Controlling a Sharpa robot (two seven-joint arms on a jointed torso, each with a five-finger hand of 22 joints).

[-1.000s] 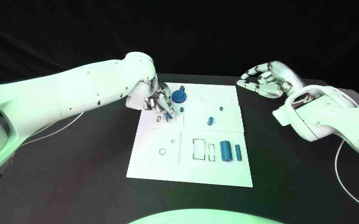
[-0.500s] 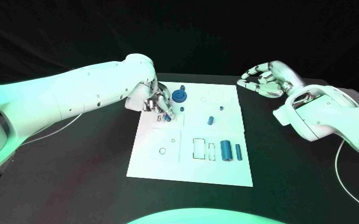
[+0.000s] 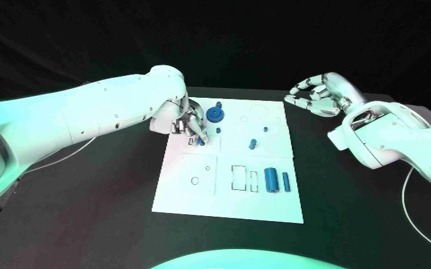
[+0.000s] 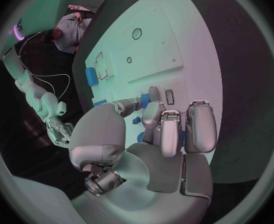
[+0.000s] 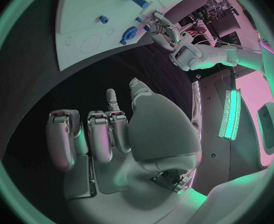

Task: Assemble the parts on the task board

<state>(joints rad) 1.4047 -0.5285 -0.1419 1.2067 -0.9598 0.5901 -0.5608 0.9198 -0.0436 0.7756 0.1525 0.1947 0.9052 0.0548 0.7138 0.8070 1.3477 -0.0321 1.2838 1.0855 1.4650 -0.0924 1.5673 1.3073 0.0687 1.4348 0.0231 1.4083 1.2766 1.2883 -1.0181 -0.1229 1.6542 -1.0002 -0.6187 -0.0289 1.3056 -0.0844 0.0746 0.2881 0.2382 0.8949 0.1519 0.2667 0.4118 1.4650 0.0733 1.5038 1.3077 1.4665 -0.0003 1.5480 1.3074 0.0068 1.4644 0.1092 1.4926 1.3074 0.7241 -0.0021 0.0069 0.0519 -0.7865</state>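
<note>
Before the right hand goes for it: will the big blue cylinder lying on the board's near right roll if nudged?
Probably. The big blue cylinder lies on its side on the flat task board, nothing bracing it. Looks rigid, smooth, so possibly slippery.

Two white arms w/ smooth rounded shells, small dark screw dots along the left casing. Left robot hand (image 3: 190,122): silver, metallic, segmented fingers (image 4: 172,134) w/ paler pads, bulbous thumb base, exposed metal wrist coupling behind the palm. Right robot hand (image 3: 319,96): same silver build, blocky finger segments, glossy shell. Thin pale cable trails behind each forearm.
</note>
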